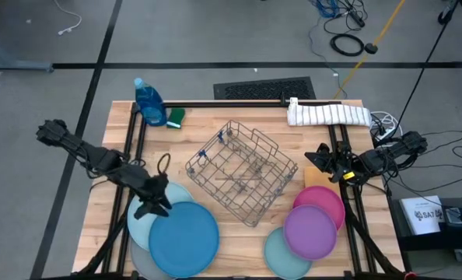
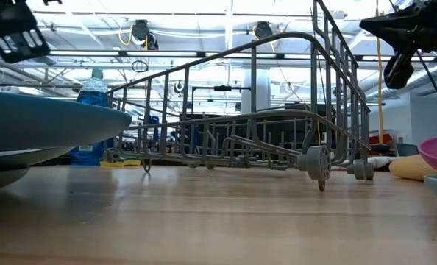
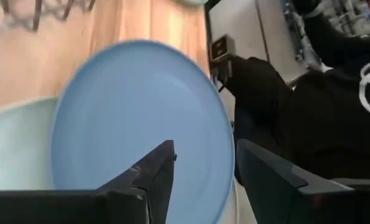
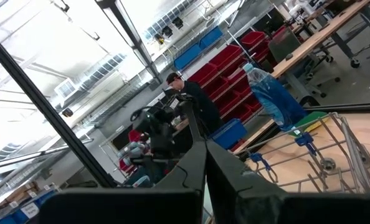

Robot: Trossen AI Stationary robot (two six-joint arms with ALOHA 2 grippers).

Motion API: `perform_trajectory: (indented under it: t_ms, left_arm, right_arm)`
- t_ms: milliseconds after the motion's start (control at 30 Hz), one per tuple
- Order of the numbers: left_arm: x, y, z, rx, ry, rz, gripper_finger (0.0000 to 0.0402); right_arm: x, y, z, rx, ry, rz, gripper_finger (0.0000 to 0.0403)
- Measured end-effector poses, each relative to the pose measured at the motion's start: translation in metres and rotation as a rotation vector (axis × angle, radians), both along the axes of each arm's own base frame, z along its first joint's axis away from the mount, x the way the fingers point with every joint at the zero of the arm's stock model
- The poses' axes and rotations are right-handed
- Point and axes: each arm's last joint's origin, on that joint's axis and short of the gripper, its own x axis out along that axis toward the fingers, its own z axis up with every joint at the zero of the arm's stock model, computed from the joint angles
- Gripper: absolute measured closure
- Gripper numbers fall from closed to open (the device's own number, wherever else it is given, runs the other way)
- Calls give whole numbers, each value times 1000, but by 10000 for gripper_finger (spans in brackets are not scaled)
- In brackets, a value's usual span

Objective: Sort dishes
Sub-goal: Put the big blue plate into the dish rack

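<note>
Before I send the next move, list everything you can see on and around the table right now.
big plates: 3, blue over pale blue and grey, front left
small plates: 3, purple over pink and teal, front right
wire rack: 1, grey, centre, empty
soap bottle: 1, blue, back left
sponge: 1, green, beside bottle
towel: 1, white striped, back right
left end effector: open, over blue plate
right end effector: shut, above the table behind the small plates

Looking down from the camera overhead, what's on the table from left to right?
Left gripper → blue plate → wire rack → purple plate → right gripper
</note>
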Motion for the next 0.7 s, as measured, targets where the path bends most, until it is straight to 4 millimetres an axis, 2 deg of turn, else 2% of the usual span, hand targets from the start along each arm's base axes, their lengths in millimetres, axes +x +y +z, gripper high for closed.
perform_trajectory:
  t_ms: [133, 333, 500, 700]
  left_arm:
    - [6, -7, -12, 22, 117, 17, 224]
    - [13, -12, -34, 148, 261, 49, 223]
    - [18, -14, -46, 213, 326, 65, 223]
    - [21, -15, -56, 283, 369, 69, 223]
  right_arm:
    - [0, 0, 1, 13, -9, 4, 396]
    - [-1, 0, 2, 60, -29, 17, 396]
    - [-1, 0, 1, 154, -54, 45, 396]
    - [-4, -4, 10, 188, -135, -23, 396]
